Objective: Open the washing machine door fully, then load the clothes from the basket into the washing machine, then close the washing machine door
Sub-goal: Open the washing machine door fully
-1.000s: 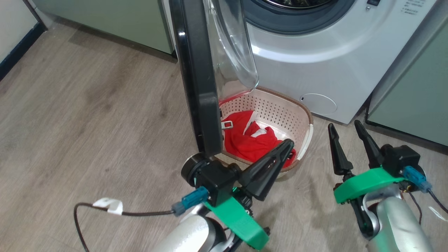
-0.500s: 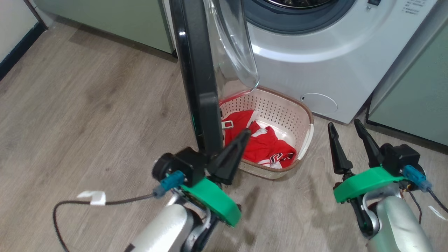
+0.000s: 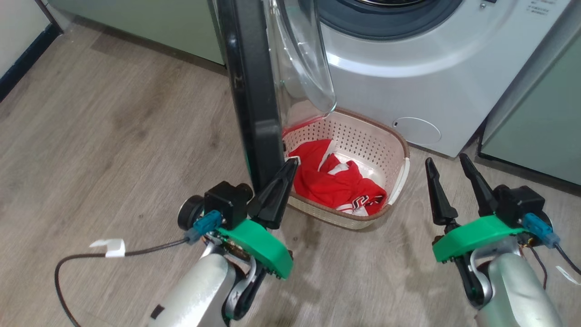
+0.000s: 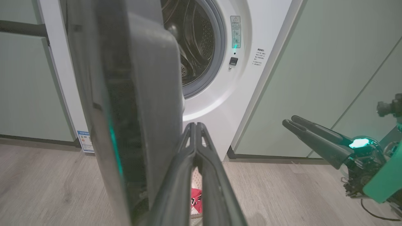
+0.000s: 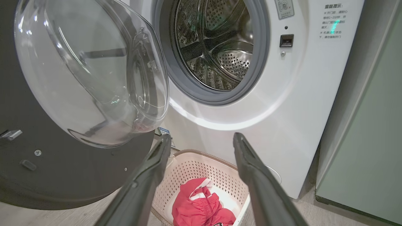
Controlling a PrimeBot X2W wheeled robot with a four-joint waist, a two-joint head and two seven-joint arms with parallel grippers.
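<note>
The washing machine door [image 3: 254, 91] stands open, edge-on in the head view, its clear glass bowl [image 5: 91, 72] bulging toward the white washing machine [image 3: 408, 77]. The steel drum [image 5: 216, 44] is exposed. Below the door sits the cream basket [image 3: 395, 150] holding the red clothes [image 3: 333, 181], also seen as clothes [image 5: 198, 207] between my right fingers. My left gripper [image 3: 291, 164] is shut with nothing in it, its tips beside the door's lower front edge, just right of the door [image 4: 125, 110]. My right gripper [image 3: 447, 160] is open and empty, right of the basket.
Pale green cabinets [image 3: 540, 113] flank the washer on both sides. A dark cable [image 3: 113, 254] with a white tag trails from my left wrist across the wooden floor [image 3: 113, 136]. My right gripper [image 4: 290, 121] appears in the left wrist view.
My left gripper has drawn back to the left, from over the basket to the door's lower edge. The right gripper has stayed put. The camera shifted slightly.
</note>
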